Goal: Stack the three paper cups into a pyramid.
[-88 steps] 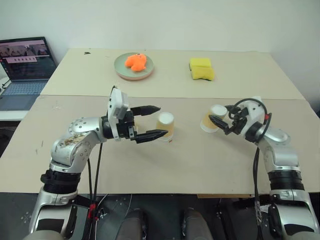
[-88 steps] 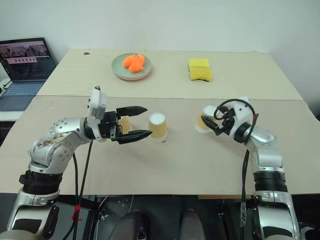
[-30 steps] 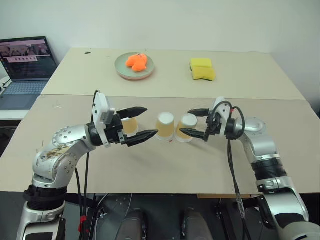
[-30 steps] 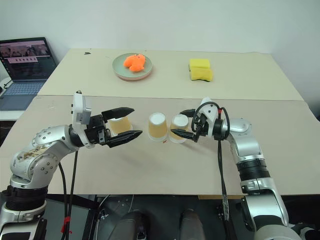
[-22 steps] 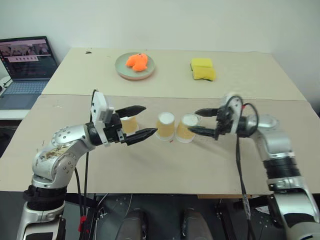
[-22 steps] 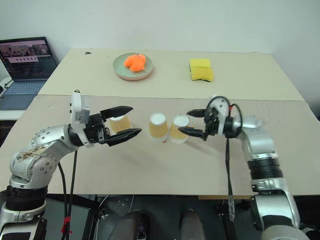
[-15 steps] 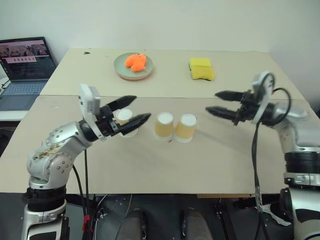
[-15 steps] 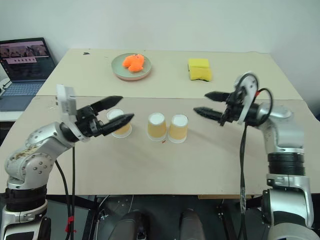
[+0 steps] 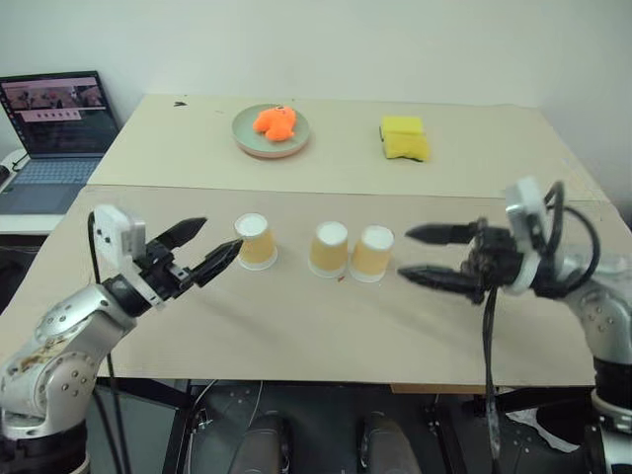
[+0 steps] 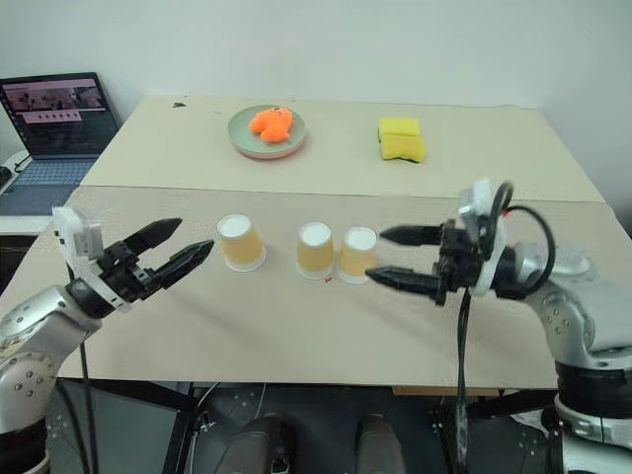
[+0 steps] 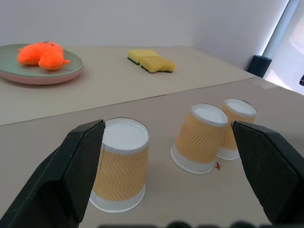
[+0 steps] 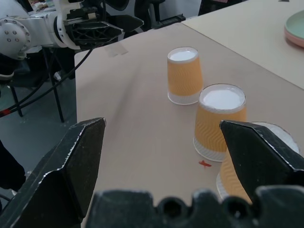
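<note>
Three paper cups stand upside down in a row on the near surface (image 9: 296, 326), none stacked: left cup (image 9: 256, 241) apart from the others, middle cup (image 9: 329, 249) and right cup (image 9: 373, 254) touching side by side. Left tool (image 9: 197, 250) hovers just left of the left cup, fingers apart, holding nothing; right tool (image 9: 427, 257) hovers right of the right cup, fingers apart, empty too. Farther back: green plate (image 9: 247, 137) with orange plush (image 9: 274, 120), yellow sponge (image 9: 404, 137), laptop (image 9: 59, 123) at far left.
</note>
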